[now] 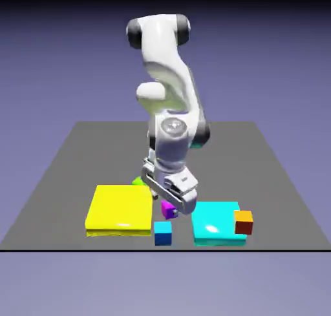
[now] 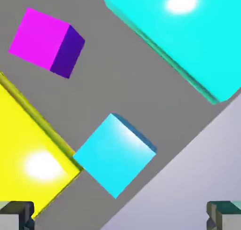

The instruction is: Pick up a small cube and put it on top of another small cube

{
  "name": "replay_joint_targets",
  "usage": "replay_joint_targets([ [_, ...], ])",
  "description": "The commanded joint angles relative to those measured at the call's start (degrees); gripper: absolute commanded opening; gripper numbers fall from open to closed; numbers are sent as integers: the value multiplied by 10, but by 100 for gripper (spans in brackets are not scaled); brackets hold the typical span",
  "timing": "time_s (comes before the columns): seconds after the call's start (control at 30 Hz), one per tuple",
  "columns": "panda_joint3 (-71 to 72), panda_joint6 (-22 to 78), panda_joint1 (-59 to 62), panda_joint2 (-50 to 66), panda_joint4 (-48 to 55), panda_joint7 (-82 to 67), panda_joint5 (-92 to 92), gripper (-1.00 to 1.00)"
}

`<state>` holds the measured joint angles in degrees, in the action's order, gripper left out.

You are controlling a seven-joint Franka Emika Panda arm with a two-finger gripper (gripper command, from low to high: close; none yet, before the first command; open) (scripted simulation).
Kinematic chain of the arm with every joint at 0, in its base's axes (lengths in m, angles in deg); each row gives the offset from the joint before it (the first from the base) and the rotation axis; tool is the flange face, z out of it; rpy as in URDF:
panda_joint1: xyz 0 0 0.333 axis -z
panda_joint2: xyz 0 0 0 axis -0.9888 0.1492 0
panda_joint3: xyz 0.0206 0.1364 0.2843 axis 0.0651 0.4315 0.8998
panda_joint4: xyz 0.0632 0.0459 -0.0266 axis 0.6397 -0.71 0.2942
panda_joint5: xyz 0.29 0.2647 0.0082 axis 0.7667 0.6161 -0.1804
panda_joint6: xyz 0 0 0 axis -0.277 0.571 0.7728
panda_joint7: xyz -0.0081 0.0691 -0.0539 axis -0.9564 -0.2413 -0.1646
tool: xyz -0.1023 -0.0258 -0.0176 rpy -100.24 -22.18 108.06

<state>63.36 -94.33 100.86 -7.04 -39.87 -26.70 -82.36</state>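
My gripper (image 1: pixel 170 200) hangs low over the table between two flat slabs, jaws wide apart and holding nothing. A small magenta cube (image 1: pixel 169 209) sits just under it, partly covered by the hand. A small blue cube (image 1: pixel 163 232) stands nearer the front edge. In the hand view the magenta cube (image 2: pixel 44 43) lies at upper left and the light blue cube (image 2: pixel 113 154) just above the middle of the open gripper (image 2: pixel 120 217), with grey fingertips (image 2: pixel 16 214) at both bottom corners. An orange cube (image 1: pixel 244 221) rests at the cyan slab's right edge.
A yellow slab (image 1: pixel 119 209) lies at the exterior view's left, touching the blue cube in the hand view as the yellow slab (image 2: pixel 28 149). A cyan slab (image 1: pixel 213 223) lies at the right. A green cube (image 1: pixel 138 181) peeks out behind the hand. The table's front edge (image 2: pixel 188 172) runs close by.
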Motion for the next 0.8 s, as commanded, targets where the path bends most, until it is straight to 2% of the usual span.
replay_joint_targets([
  [0.0,4,9,4,10,8,-25,-3,0],
  [0.5,63,145,61,155,120,-391,-40,0],
  [0.67,40,63,54,203,82,-373,-70,0],
  [0.7,40,63,54,203,82,-373,-70,-100],
  [0.77,47,87,56,188,93,-378,-61,-100],
])
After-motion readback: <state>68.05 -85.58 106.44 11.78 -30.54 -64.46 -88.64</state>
